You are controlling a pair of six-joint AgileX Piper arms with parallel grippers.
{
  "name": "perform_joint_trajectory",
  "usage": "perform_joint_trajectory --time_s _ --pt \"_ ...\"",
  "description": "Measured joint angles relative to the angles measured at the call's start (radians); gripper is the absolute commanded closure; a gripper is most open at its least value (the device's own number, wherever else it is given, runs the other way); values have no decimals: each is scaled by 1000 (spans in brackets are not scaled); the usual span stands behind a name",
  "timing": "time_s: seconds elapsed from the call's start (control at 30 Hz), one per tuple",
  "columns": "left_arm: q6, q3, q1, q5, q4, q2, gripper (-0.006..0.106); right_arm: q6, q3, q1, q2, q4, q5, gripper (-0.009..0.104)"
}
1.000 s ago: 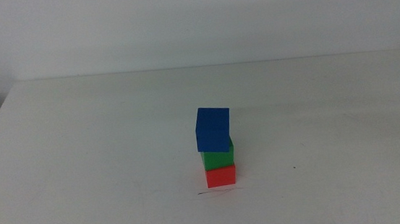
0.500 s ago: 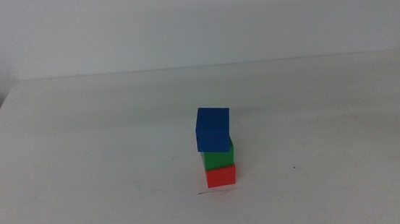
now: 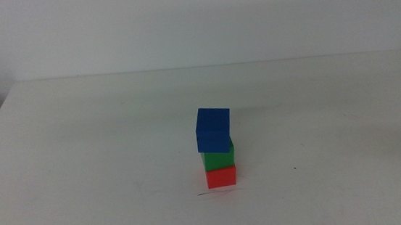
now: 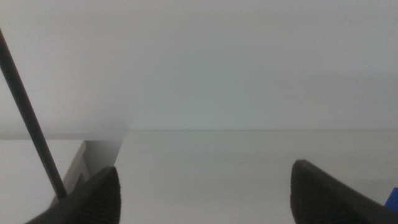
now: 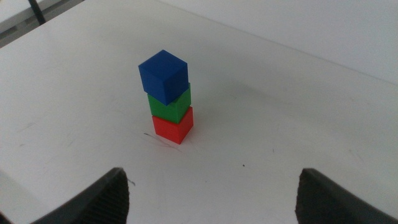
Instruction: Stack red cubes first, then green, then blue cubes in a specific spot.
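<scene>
— What's on the table (image 3: 80, 152) from where you stand?

— A little tower of three. The red cube (image 3: 221, 176) sits at the bottom on the white top, the green cube (image 3: 220, 157) rests on it, and the blue cube (image 3: 213, 129) is on top of that. The blue one is turned a bit and hangs slightly past the green one's edge toward the left arm's side.

— Is it on the mark?

— The thin dark scribble (image 3: 213, 193) runs just in front of the red cube's base, right at its near edge, so the stack stands at the marked spot.

— And the arms?

— Neither is near the tower. The right gripper (image 5: 211, 208) hangs well back from it, looking down at the stack, jaws spread wide with nothing between them. Only a dark sliver shows at the right edge of the overhead picture.

— The left one?

— The left gripper (image 4: 205, 199) is off to the side, high over the table, pointing toward the wall. Its jaws are also spread apart and empty. A corner of blue peeks in past one jaw at the frame's edge, and a thin dark cable (image 4: 31, 118) crosses in front.
</scene>
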Motion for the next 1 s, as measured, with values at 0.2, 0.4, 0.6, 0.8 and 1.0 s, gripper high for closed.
perform_joint_trajectory --time_s 0.2,0.4,0.6,0.8,1.0 --pt "0 225 0 -128 0 -132 7 0 225 0 -143 -28 -189 26" --pt "0 504 0 -205 0 -279 7 0 430 -35 -289 -156 -232 26" --pt "0 725 0 -267 0 -430 7 0 577 -218 -448 -159 -261 26" --pt "0 860 0 -381 0 -471 7 0 674 -454 -535 -16 -301 26" --pt "0 904 0 -497 0 -471 7 0 736 -579 -535 -6 -468 26"
